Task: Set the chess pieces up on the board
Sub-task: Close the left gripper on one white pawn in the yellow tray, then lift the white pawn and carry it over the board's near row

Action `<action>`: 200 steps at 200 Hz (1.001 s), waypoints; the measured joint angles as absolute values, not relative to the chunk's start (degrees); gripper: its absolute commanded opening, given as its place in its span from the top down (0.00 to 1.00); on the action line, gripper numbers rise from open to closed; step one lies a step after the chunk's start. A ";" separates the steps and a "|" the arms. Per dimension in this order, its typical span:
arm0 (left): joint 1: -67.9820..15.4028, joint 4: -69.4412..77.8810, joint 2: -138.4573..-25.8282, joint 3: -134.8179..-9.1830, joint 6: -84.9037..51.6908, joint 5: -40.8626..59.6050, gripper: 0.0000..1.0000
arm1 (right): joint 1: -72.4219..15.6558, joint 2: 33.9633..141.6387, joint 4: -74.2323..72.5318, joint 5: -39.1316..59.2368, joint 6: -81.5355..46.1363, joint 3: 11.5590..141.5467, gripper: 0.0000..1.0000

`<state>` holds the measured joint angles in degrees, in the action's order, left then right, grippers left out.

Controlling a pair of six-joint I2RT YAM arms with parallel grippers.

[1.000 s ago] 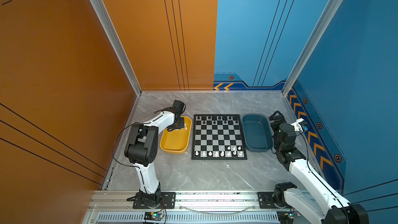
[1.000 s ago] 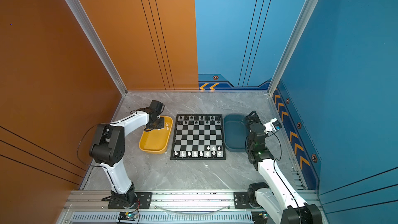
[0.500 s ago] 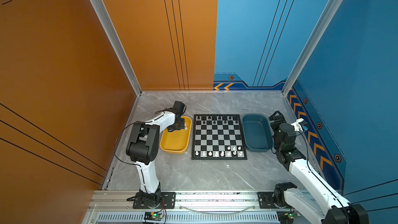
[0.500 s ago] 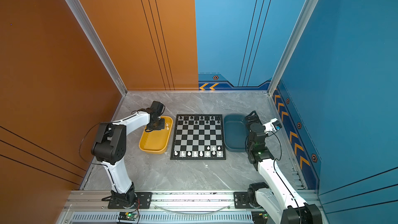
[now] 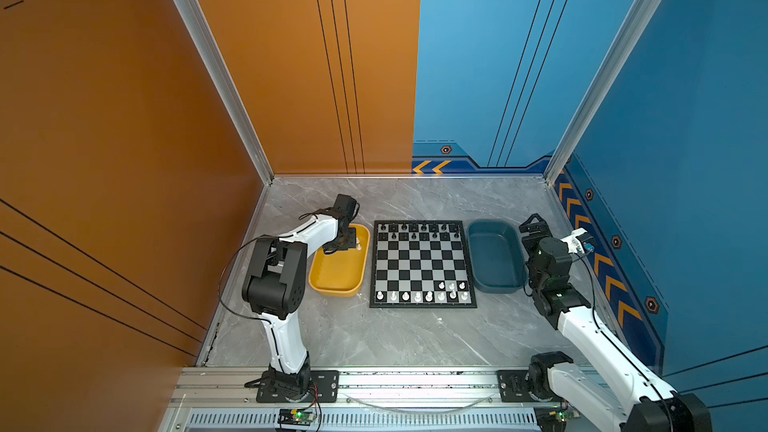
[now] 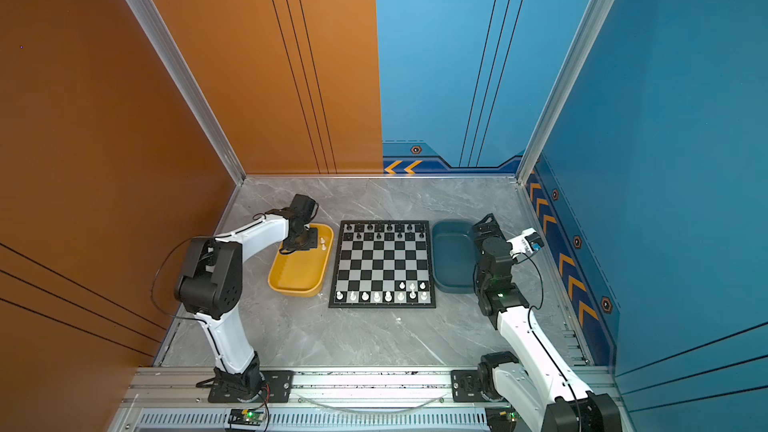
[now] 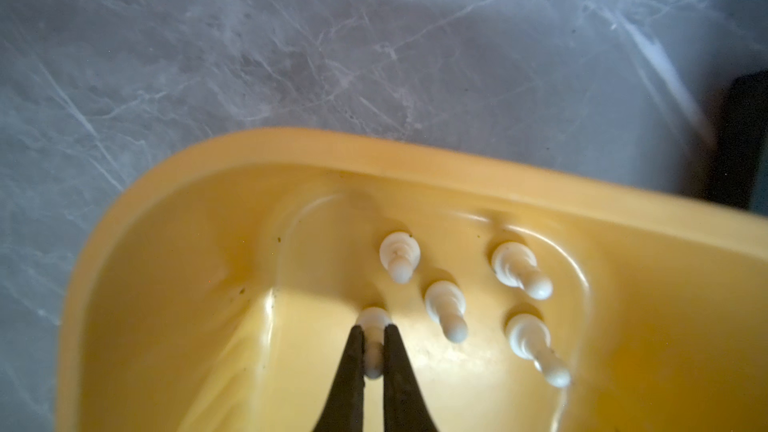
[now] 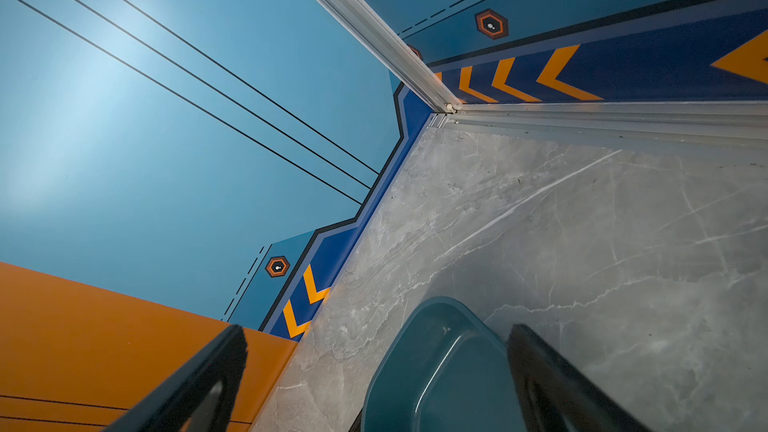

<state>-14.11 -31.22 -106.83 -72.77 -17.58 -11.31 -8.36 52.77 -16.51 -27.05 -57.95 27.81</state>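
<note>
- left fingers [image 7: 353,367] are pinched together on a white piece [image 7: 374,317] down in the yellow tray [image 7: 415,160]
- four more loose pieces [image 7: 446,309] lie right beside it in that tray
- right fingers [image 8: 540,371] are spread wide with nothing between them (just hanging by the dark blue tray [image 5: 494,255])
- board [image 5: 422,263] sits on the tabletop [image 5: 374,338] between the trays: black pieces [image 5: 424,227] on the far two rows, white chessmen [image 5: 417,296] along the near edge

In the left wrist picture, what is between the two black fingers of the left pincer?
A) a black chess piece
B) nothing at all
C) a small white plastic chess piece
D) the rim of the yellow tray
C: the left pincer is shut on a small white plastic chess piece inside the yellow plastic tray, and four more white pieces sit beside it.
</note>
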 measured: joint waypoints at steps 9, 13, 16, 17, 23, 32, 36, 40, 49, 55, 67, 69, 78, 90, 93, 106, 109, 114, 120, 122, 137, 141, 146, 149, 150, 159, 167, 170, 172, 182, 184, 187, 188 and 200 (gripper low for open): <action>-14.76 -31.44 -105.78 -72.77 -17.58 -11.31 1.00 | -8.36 52.77 -16.51 -27.05 -57.95 27.81 0.00; -15.18 -31.53 -105.16 -72.77 -17.58 -11.31 1.00 | -8.36 52.77 -16.51 -27.03 -57.95 27.81 0.00; -15.49 -31.62 -104.79 -72.77 -17.58 -11.33 1.00 | -8.36 52.77 -16.51 -27.05 -57.95 27.81 0.00; -15.53 -31.64 -104.71 -72.77 -17.58 -11.33 1.00 | -8.36 52.77 -16.51 -27.05 -57.95 27.81 0.00; -16.32 -31.79 -103.74 -72.77 -17.58 -11.31 1.00 | -8.36 52.77 -16.51 -27.03 -57.95 27.81 0.00; -17.56 -32.05 -102.37 -72.77 -17.58 -11.29 1.00 | -8.36 52.77 -16.51 -27.03 -57.95 27.81 0.00; -18.24 -32.14 -101.78 -72.77 -17.56 -11.22 1.00 | -8.36 52.80 -16.51 -27.05 -57.95 27.81 0.00; -18.85 -32.25 -101.21 -72.77 -17.56 -11.03 1.00 | -8.36 52.80 -16.51 -27.05 -57.95 27.81 0.00; -20.34 -32.56 -100.18 -72.77 -17.54 -10.68 1.00 | -8.36 52.80 -16.51 -27.03 -57.95 27.81 0.00; -21.19 -32.69 -99.68 -72.77 -17.52 -10.39 1.00 | -8.36 52.80 -16.51 -27.03 -57.95 27.81 0.00; -23.22 -32.99 -99.00 -72.77 -17.54 -9.78 1.00 | -8.36 52.86 -16.51 -27.03 -57.98 27.81 0.00; -23.59 -33.04 -98.94 -72.77 -17.58 -9.61 1.00 | -8.36 52.90 -16.51 -27.03 -57.98 27.81 0.00; -25.02 -33.17 -98.78 -72.77 -17.61 -9.13 1.00 | -8.36 53.01 -16.51 -27.03 -57.98 27.81 0.00; -27.00 -33.43 -98.78 -72.82 -17.58 -8.58 1.00 | -8.36 53.15 -16.51 -27.00 -58.13 27.81 0.00; -27.62 -33.61 -98.78 -72.82 -17.61 -8.78 1.00 | -8.36 53.17 -16.51 -27.00 -58.13 27.81 0.00; -29.76 -34.13 -98.78 -73.01 -17.58 -8.25 1.00 | -8.36 53.17 -16.51 -27.00 -58.19 27.83 0.00; -30.44 -34.13 -98.80 -73.14 -17.61 -8.03 1.00 | -8.36 53.17 -16.51 -26.98 -58.19 27.83 0.00; -31.33 -34.22 -98.80 -73.36 -17.58 -7.68 1.00 | -8.36 53.17 -16.51 -26.98 -58.26 27.86 0.00; -32.38 -34.28 -98.83 -73.67 -17.61 -7.40 1.00 | -8.36 53.17 -16.51 -27.00 -58.37 27.90 0.00; -32.75 -34.28 -98.83 -73.82 -17.61 -7.27 1.00 | -8.36 53.17 -16.51 -27.00 -58.39 27.90 0.00; -35.03 -34.26 -98.85 -74.83 -17.58 -6.79 1.00 | -8.36 53.17 -16.51 -27.00 -58.39 27.92 0.00; -35.57 -34.26 -98.87 -75.09 -17.58 -6.72 1.00 | -8.36 53.17 -16.51 -27.00 -58.39 27.92 0.00; -36.14 -34.26 -98.89 -75.42 -17.58 -6.57 1.00 | -8.36 53.17 -16.51 -27.00 -58.39 27.92 0.00; -36.40 -34.26 -98.91 -75.57 -17.56 -6.52 1.00 | -8.36 53.17 -16.51 -27.00 -58.39 27.92 0.00; -36.49 -34.26 -98.91 -75.61 -17.56 -6.50 1.00 | -8.36 53.15 -16.51 -27.00 -58.39 27.92 0.00; -36.95 -34.26 -99.00 -76.03 -17.56 -6.42 1.00 | -8.36 53.15 -16.51 -27.00 -58.39 27.92 0.00; -36.99 -34.28 -99.07 -76.23 -17.56 -6.42 1.00 | -8.36 53.15 -16.51 -27.00 -58.39 27.92 0.00; -36.97 -34.28 -99.07 -76.25 -17.58 -6.42 1.00 | -8.36 53.15 -16.51 -27.00 -58.39 27.92 0.00; -36.97 -34.28 -99.07 -76.25 -17.56 -6.42 1.00 | -8.36 53.15 -16.51 -27.00 -58.39 27.92 0.00; -36.86 -34.39 -99.07 -76.27 -17.58 -6.42 1.00 | -8.36 53.15 -16.51 -27.00 -58.39 27.92 0.00; -36.86 -34.41 -99.07 -76.27 -17.58 -6.42 1.00 | -8.36 53.15 -16.51 -27.00 -58.39 27.92 0.00; -36.86 -34.46 -99.07 -76.27 -17.58 -6.42 1.00 | -8.36 53.15 -16.51 -27.00 -58.39 27.92 0.00; -36.86 -34.48 -99.07 -76.27 -17.56 -6.42 1.00 | -8.36 53.15 -16.51 -27.00 -58.39 27.92 0.00; -36.97 -34.52 -99.07 -76.27 -17.58 -6.39 1.00 | -8.36 53.15 -16.51 -27.00 -58.39 27.92 0.00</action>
